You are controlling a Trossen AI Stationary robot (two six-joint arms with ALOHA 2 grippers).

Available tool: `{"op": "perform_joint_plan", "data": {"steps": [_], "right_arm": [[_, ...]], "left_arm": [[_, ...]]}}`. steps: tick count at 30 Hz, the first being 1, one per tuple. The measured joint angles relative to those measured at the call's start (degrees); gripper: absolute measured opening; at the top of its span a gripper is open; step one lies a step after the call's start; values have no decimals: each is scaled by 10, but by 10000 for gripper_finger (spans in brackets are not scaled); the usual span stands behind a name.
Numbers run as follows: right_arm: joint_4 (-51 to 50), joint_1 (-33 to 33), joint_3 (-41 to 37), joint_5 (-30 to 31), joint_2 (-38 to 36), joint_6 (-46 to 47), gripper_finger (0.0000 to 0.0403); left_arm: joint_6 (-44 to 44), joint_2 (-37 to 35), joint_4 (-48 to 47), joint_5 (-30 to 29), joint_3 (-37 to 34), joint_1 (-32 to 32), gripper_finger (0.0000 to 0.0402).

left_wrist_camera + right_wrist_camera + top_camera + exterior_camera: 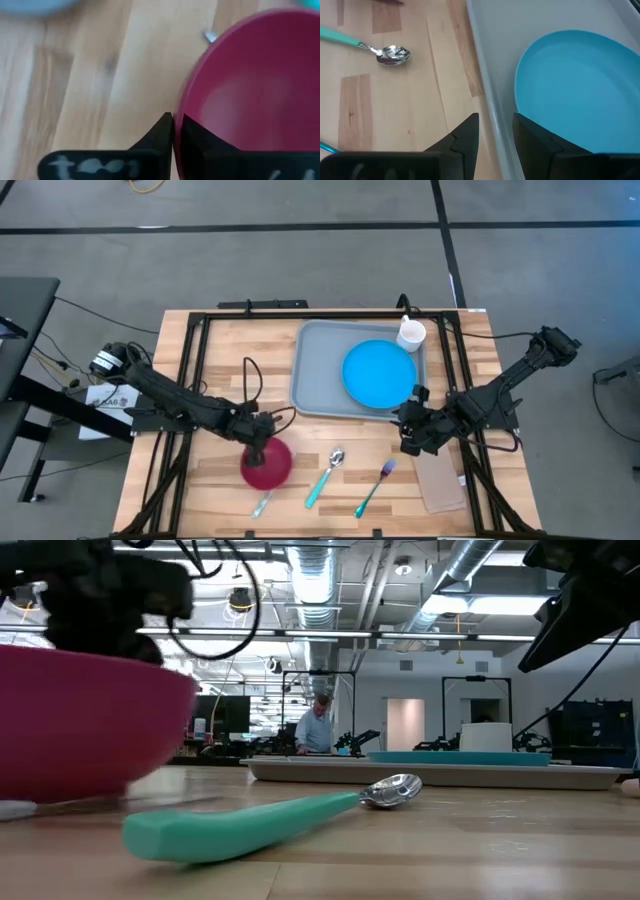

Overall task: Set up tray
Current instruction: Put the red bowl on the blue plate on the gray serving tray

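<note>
A magenta bowl is held just above the wooden table, near its front and left of centre. My left gripper is shut on the bowl's rim at the bowl's far-left side. The grey-blue tray lies at the far middle of the table. It carries a blue plate and a white cup in its far right corner. My right gripper hangs open above the tray's near rim, one finger over each side, touching nothing. My left gripper pinches the bowl's rim, one finger inside the bowl and one outside. The fingers slant down from above and from the table's left. The bowl is upright with its base just off the table.
A teal-handled spoon and a teal-handled fork lie right of the bowl, near the front edge. A pale-handled utensil sticks out from under the bowl. A tan napkin lies at the near right. A person stands far behind the table.
</note>
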Motion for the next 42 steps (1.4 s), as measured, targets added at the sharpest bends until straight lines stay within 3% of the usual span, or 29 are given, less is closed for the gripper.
{"op": "perform_joint_plan", "data": {"steps": [10,20,25,27,31,35,42], "right_arm": [[2,0,0,0,0,3,114],[20,0,0,-4,0,14,114],[14,2,0,-4,0,14,114],[10,2,0,-4,0,13,114],[9,2,0,-4,0,13,114],[3,2,0,-4,0,13,114],[-4,2,0,-5,0,13,114]], "left_arm": [[60,0,46,-154,94,111,2],[139,23,322,-77,111,305,1],[133,116,377,18,137,363,1],[134,169,377,30,174,371,1],[164,263,328,35,286,381,0],[178,360,190,79,434,390,0],[220,518,-27,81,697,393,0]]}}
